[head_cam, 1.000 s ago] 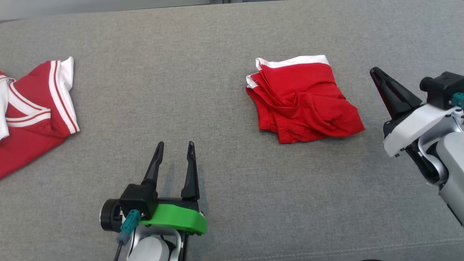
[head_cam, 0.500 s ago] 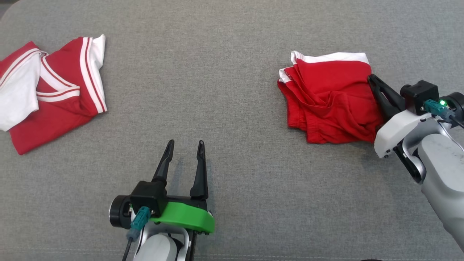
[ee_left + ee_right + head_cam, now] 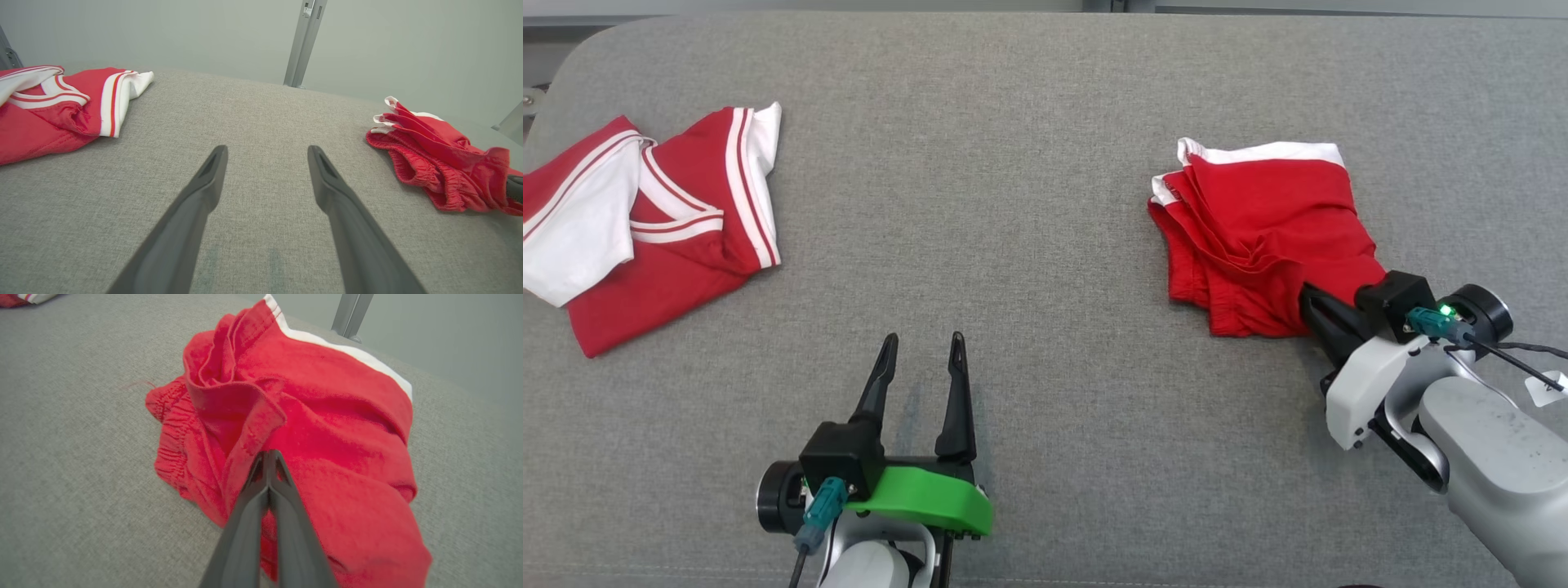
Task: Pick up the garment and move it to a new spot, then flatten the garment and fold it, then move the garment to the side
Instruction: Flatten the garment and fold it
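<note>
Shorts (image 3: 1258,220) | red, white edge band | crumpled, loosely folded

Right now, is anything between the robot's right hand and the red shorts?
No, nothing visible. The right hand is shut with its tips on a fold of the red shorts, seemingly pinching it.

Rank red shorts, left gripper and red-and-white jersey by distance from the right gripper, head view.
1. red shorts: on the robot's right, near corner touching the right gripper tips.
2. left gripper: lower middle, open, well apart.
3. red-and-white jersey: far left of the grey surface.
</note>
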Controlling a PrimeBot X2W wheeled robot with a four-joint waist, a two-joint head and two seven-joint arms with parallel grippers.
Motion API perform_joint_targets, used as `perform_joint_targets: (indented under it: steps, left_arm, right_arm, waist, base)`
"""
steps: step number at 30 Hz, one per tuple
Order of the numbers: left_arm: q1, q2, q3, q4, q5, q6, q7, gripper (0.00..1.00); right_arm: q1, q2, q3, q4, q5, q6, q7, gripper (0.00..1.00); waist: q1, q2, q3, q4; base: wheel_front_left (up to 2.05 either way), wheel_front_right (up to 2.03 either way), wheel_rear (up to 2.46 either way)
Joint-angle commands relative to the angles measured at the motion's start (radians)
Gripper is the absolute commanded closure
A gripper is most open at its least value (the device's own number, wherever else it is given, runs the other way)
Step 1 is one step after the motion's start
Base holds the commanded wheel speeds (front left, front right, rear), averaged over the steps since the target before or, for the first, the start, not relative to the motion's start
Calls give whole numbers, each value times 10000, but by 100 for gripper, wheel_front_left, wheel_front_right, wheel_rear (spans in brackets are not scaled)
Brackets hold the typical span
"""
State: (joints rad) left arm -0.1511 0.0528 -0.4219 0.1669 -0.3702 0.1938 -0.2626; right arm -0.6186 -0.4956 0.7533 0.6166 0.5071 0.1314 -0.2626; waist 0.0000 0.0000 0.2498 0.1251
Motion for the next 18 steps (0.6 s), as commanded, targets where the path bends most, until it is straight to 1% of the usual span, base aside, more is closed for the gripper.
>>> perform_joint_targets:
  steps: [1,5,13,16,18]
  left_arm:
    - [162,8,77,4,39,-43,-33,0]
    - [206,1,172,-21,113,-103,-33,0]
    - [268,-9,281,28,162,-157,-33,0]
    - [333,-11,343,33,166,-147,-33,0]
    - [394,-13,390,12,156,-123,-33,0]
  right_arm:
    - [111,-106,268,-99,242,-16,-29,100]
    - [42,-97,886,-320,632,-14,-29,100]
    - [223,274,1919,-358,1163,-14,-30,100]
    - [265,382,2104,-451,1245,-14,-30,100]
    - [327,413,2022,-650,1224,-14,-30,100]
  waist:
    - [0,0,-85,-88]
    - [0,0,-111,-178]
    - [0,0,-238,-219]
    - [0,0,-301,-227]
    - [0,0,-360,-237]
  base:
    - [0,0,0]
    - [0,0,0]
    - [0,0,0]
    - [0,0,0]
    - [0,0,0]
